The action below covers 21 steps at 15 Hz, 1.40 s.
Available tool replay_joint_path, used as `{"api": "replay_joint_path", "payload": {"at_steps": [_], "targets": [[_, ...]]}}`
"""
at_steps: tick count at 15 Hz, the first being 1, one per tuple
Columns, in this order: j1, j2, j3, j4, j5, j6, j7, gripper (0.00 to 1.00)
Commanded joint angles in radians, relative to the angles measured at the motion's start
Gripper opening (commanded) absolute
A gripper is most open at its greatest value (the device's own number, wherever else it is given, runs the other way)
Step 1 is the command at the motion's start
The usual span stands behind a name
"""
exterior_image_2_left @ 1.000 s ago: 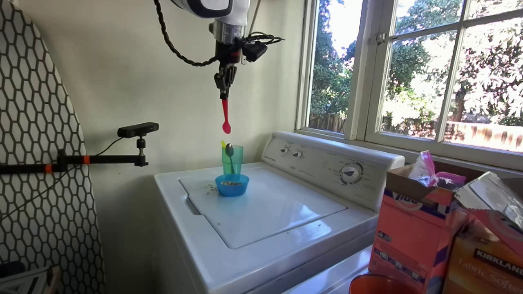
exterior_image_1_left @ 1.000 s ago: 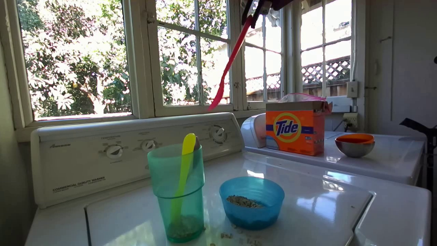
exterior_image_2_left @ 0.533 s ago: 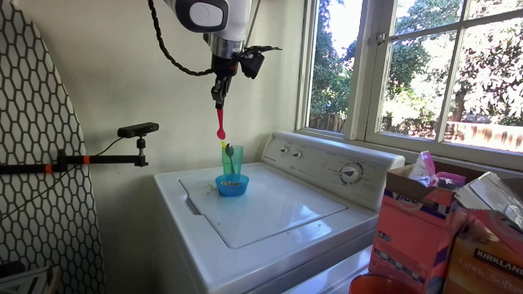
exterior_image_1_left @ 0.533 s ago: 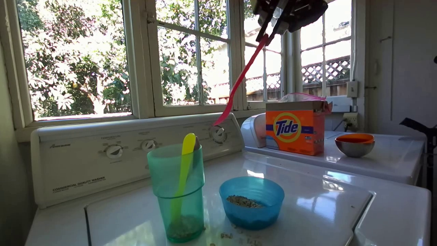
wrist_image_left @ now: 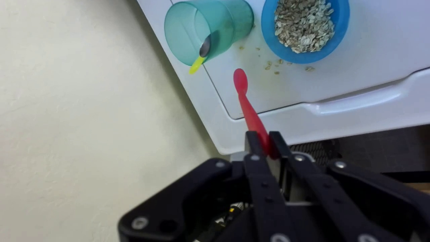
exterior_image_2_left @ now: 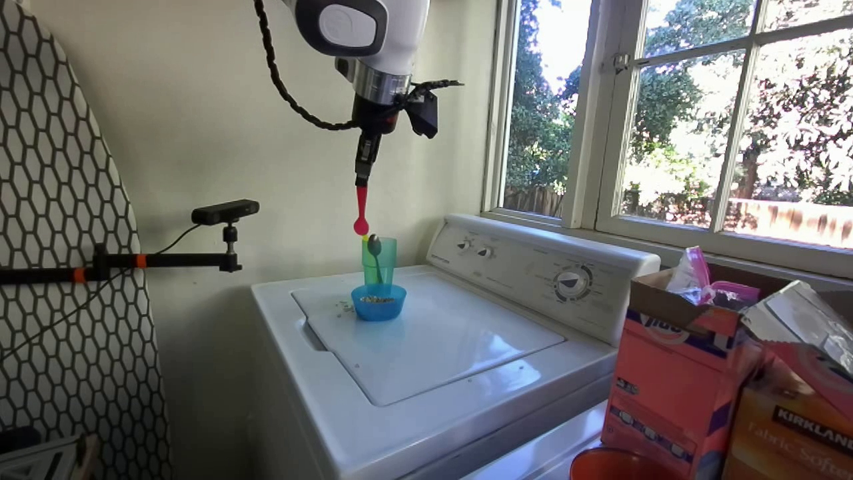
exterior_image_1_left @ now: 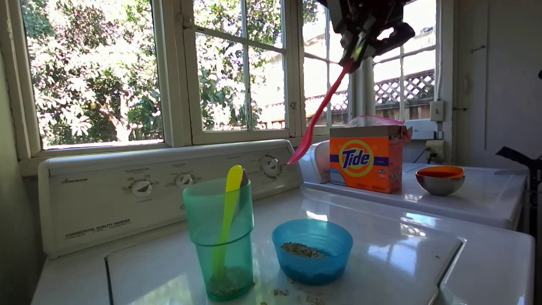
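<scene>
Red spoon (wrist_image_left: 251, 112), gripped by its end in the pincer (wrist_image_left: 264, 140), hangs tip-down above the washer top, where a blue bowl (exterior_image_1_left: 315, 269) of oats (wrist_image_left: 304, 27) stands near a cup (wrist_image_left: 218, 23) holding a metal spoon (exterior_image_2_left: 374, 245) and a yellow utensil (exterior_image_1_left: 233, 178).

In the wrist view the fingers (wrist_image_left: 279, 143) are kinda blurry and cover some of the handle of the red spoon (wrist_image_left: 251, 114), plus a bit of the front edge of the washer (wrist_image_left: 376, 50), right by the corner. The blue bowl (wrist_image_left: 300, 57) gets chopped off up top. In an exterior view, print around the big dial (exterior_image_2_left: 571, 283) along the washer's back edge is too tiny to read.
</scene>
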Motion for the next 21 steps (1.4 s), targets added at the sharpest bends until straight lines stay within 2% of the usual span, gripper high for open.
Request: {"api": "replay_joint_path", "payload": {"at_steps": [1, 2, 4, 5, 6, 7, 8, 9, 10, 13, 14, 15, 16, 17, 19, 21], "targets": [[0.228, -0.037, -0.161, 0.030, 0.012, -0.063, 0.009, 0.03], [0.301, -0.053, -0.206, 0.028, 0.008, -0.056, 0.030, 0.03], [0.460, -0.074, -0.347, -0.012, 0.022, -0.035, -0.033, 0.03], [0.540, -0.095, -0.399, -0.019, 0.031, -0.038, 0.016, 0.03], [0.606, -0.091, -0.491, -0.042, 0.032, -0.034, -0.025, 0.03], [0.640, -0.096, -0.534, -0.054, 0.011, -0.029, -0.010, 0.03], [0.391, -0.036, -0.294, 0.008, 0.053, -0.064, 0.008, 0.11], [0.599, -0.065, -0.483, -0.013, 0.005, -0.036, 0.037, 0.11], [0.616, -0.066, -0.511, -0.022, 0.005, -0.036, 0.034, 0.11], [0.625, -0.072, -0.525, -0.031, 0.005, -0.036, 0.034, 0.11], [0.629, -0.073, -0.525, -0.031, 0.005, -0.036, 0.034, 0.03], [0.458, -0.035, -0.395, -0.022, 0.052, -0.075, -0.028, 0.03], [0.647, -0.087, -0.549, -0.034, -0.014, -0.061, -0.008, 0.03], [0.750, -0.139, -0.610, -0.040, -0.065, -0.057, 0.036, 0.03], [0.851, -0.176, -0.703, -0.053, -0.113, -0.065, 0.001, 0.03], [1.016, -0.267, -0.827, -0.078, -0.209, -0.045, 0.030, 0.03]]}}
